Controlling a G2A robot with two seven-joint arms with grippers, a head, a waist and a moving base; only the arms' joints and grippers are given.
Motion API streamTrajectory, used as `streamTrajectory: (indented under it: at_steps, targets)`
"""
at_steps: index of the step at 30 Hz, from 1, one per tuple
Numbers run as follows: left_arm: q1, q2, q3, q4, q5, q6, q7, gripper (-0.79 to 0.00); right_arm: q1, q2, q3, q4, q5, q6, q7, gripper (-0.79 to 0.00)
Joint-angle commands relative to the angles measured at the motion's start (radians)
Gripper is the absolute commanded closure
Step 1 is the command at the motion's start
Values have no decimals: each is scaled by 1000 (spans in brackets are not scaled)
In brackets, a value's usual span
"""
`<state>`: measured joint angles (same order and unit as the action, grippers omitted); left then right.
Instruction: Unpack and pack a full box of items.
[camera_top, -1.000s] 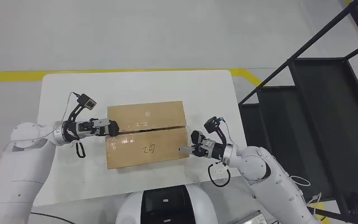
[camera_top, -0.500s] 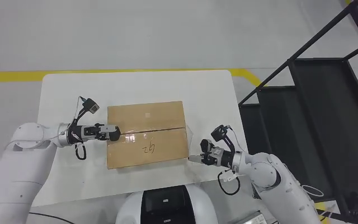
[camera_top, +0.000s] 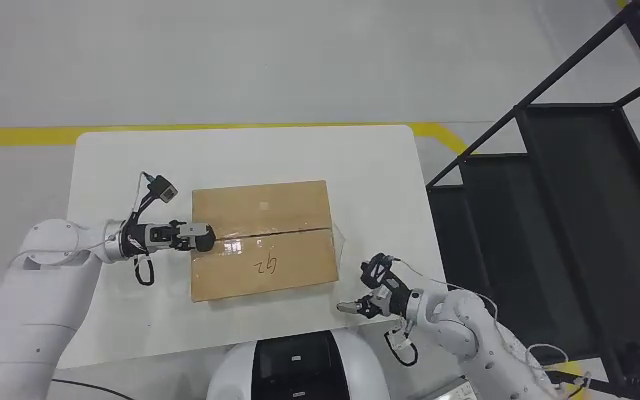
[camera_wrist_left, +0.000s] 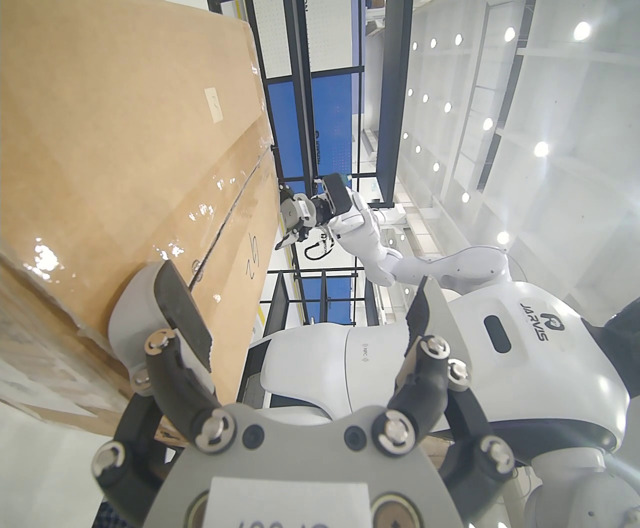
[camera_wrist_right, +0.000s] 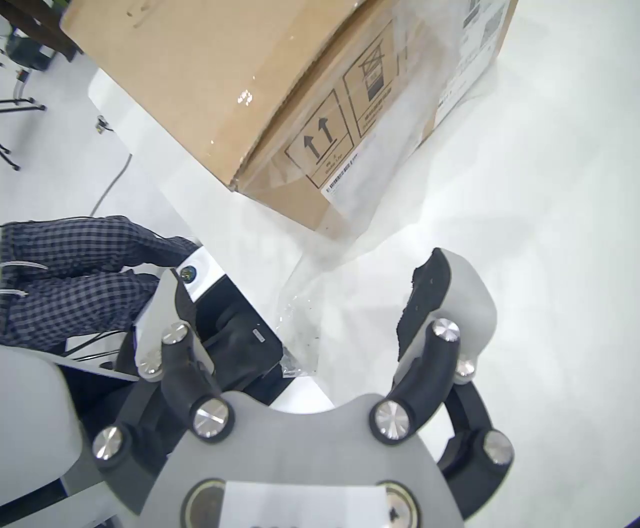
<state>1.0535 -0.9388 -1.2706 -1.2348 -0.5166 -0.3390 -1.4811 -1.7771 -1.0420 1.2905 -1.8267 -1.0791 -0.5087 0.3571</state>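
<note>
Jaws apart; brown cardboard box (camera_top: 265, 210) taped shut

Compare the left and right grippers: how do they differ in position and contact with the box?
The left gripper sits at the box's left end by the taped seam, one finger against the box top; the right gripper hangs off the near right corner, apart from the box. The left gripper points along the box top; the right gripper points at bare table, with loose clear tape trailing toward it. Both are open.
</note>
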Motion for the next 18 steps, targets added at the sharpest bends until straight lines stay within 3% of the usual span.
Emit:
streamTrajectory:
  at_steps: [1, 8, 17, 18]
  targets:
    - [0, 0, 0, 0, 0, 0, 0, -785, -6, -5, -38, 4, -85, 66, -37, -785]
    - [0, 0, 0, 0, 0, 0, 0, -785, -2, -30, -148, 33, -192, 286, -128, -785]
    - [0, 0, 0, 0, 0, 0, 0, -785, 53, -49, -219, 82, -224, 359, -89, -785]
    - [0, 0, 0, 0, 0, 0, 0, -785, 61, -52, -225, 88, -220, 365, -85, -727]
